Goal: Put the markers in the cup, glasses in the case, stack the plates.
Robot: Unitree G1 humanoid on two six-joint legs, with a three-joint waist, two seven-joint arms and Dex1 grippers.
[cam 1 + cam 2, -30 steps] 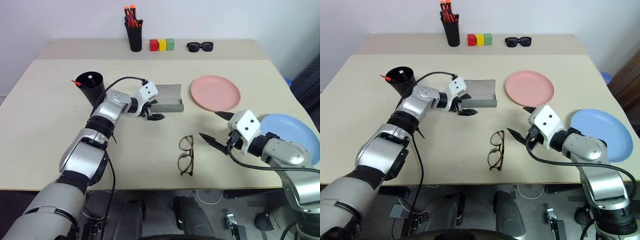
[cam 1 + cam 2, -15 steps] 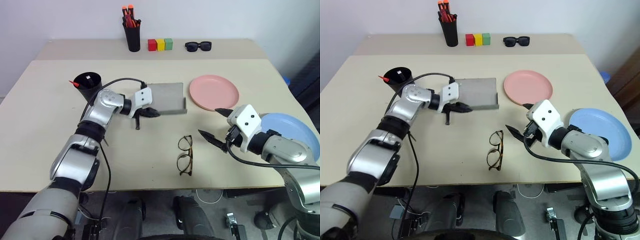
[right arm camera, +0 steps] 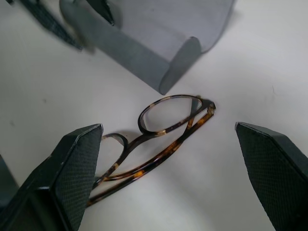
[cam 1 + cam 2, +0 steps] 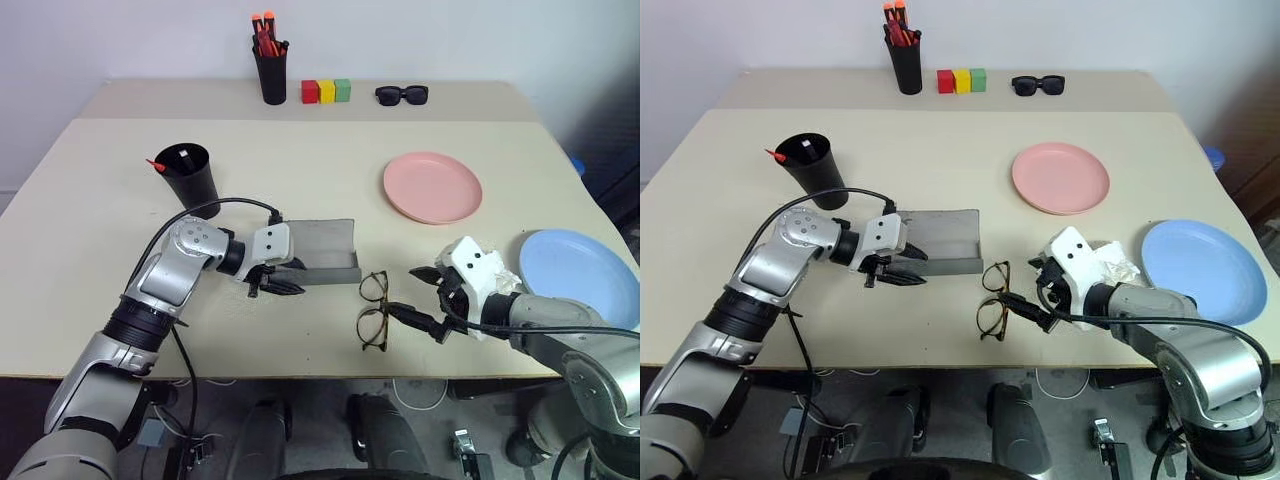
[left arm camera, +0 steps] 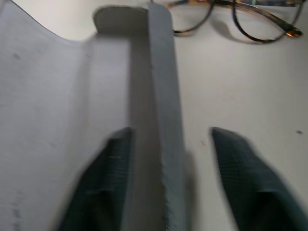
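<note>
the left tool (image 4: 896,277) straddles the front wall of the open grey felt case (image 4: 940,240) near the tabletop's front edge, letting go of it. the right tool (image 4: 425,296), wide open and empty, reaches around the thin round-lensed glasses (image 4: 372,308) just beside the case.
</note>
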